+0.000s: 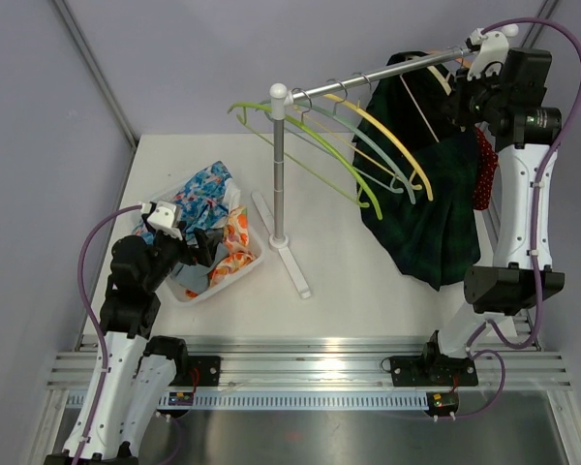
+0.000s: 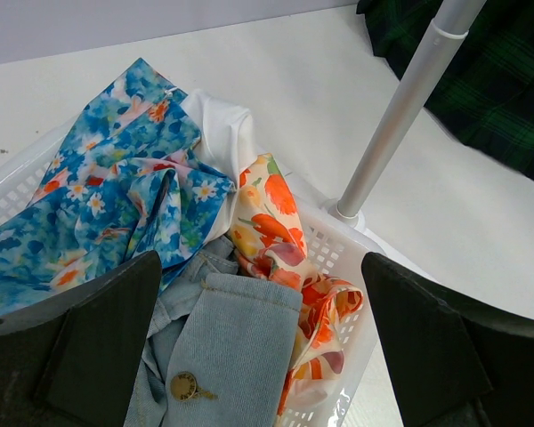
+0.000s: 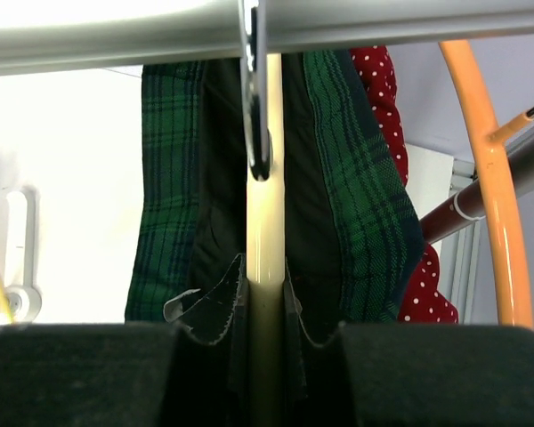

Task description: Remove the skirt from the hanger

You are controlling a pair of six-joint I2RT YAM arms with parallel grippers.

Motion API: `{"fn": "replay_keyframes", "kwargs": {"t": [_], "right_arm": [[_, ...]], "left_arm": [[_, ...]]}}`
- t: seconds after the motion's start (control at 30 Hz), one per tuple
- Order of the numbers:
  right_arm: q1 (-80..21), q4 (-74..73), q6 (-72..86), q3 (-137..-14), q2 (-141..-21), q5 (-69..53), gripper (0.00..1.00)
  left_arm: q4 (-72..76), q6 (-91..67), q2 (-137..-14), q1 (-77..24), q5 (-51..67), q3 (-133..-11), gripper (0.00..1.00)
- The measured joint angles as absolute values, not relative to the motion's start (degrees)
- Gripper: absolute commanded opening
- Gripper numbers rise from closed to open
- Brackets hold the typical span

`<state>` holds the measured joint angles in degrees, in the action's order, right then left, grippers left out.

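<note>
Clamps right gripper (image 3: 265,336) on skirt (image 3: 347,178) waist, cream hanger (image 3: 265,236) between jaws. Pinch takes in fabric and hanger; draw downward, away from rail (image 3: 116,36) above. Leaves left gripper (image 2: 262,307) spread wide.

The rail (image 1: 387,76) is crowded: empty hangers (image 1: 373,160) fan out just left of the skirt (image 1: 426,213), and an orange hanger (image 3: 489,178) and a red dotted garment (image 3: 378,80) press in on its other side. Open desk (image 1: 358,291) lies between the rack's pole (image 1: 279,165) and the skirt's hem. The full basket (image 1: 258,262) takes up the desk's left part.
</note>
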<state>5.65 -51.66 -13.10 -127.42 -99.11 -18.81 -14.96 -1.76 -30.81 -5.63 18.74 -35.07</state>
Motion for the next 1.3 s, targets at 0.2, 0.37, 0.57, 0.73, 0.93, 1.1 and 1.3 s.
{"fn": "replay_keyframes", "kwargs": {"t": [0.2,0.37,0.57,0.73,0.93,1.1,1.3], "right_arm": [[5.7,-49.1,-13.0,-124.4,-94.3,-20.0,0.0],[5.7,-48.0,-13.2,-124.1,-92.2,-20.7,0.0],[5.7,-46.6,-15.6,-116.7,-88.5,-20.3,0.0],[5.7,-46.2,-18.8,-104.6,-81.6,-18.8,0.0],[5.8,-46.9,-22.3,-91.2,-70.1,-14.3,0.0],[6.2,-48.3,-24.8,-78.0,-57.8,-11.4,0.0],[6.3,-56.0,-30.1,-67.6,-47.8,-12.6,0.0]], "left_arm": [[-15.0,-1.8,-30.8,-5.7,18.7,-35.1,0.99],[-15.0,-2.3,-30.9,-5.7,18.2,-35.1,0.99],[-14.9,-4.5,-31.8,-5.7,16.6,-35.1,0.99],[-14.3,-5.0,-32.0,-5.7,18.7,-35.0,0.99],[-11.2,-6.0,-32.5,-8.3,24.4,-34.9,0.99],[-9.8,-7.2,-34.3,-13.7,26.5,-34.6,0.99],[-9.7,-9.6,-36.6,-22.3,25.5,-34.6,0.99]]}}
